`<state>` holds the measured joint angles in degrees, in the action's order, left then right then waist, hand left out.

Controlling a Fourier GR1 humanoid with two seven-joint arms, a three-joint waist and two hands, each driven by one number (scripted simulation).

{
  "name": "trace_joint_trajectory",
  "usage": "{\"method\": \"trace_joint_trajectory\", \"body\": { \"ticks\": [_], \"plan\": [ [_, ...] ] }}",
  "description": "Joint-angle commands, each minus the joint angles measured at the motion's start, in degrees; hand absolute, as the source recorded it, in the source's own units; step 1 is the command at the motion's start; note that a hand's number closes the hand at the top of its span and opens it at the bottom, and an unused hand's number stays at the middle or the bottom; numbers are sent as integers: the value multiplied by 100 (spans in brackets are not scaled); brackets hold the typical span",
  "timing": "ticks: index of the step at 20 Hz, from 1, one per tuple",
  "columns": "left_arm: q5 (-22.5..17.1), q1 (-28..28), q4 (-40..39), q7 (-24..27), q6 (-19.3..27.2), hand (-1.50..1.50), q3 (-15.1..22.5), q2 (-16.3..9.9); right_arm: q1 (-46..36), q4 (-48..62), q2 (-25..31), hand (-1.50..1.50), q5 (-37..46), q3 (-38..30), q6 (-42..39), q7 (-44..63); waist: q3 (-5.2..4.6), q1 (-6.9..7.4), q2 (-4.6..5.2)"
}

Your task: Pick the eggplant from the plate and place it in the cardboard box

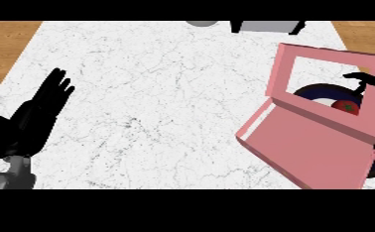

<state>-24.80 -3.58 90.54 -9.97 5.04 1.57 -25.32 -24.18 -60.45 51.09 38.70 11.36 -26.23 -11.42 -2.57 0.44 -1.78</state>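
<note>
Right hand reaches behind the box, fingers hidden, state unclear. Left hand rests spread. Risk: the box wall below snags the eggplant.

Single head view, steeply down on white marble counter; near, pink box at right edge

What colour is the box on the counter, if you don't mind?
Pink, as the head view shows the box.

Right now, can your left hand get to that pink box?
Probably not easily. The left hand rests open at the counter's left edge, while the pink box sits at the far right. Nothing stands between them on the marble counter.
</note>
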Motion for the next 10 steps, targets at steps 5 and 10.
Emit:
{"method": "trace_joint_trajectory", "body": {
  "ticks": [5, 10],
  "plan": [
    [91, 70, 183, -41, 72, 0, 59, 55, 72, 86, -658, 150, 307, 510, 356, -577, 270, 221, 226],
    [-31, -24, 115, -90, -84, 0, -34, -32, 145, -410, -1137, 150, 580, 1029, -58, 131, 230, 239, 186]
  ]
}}
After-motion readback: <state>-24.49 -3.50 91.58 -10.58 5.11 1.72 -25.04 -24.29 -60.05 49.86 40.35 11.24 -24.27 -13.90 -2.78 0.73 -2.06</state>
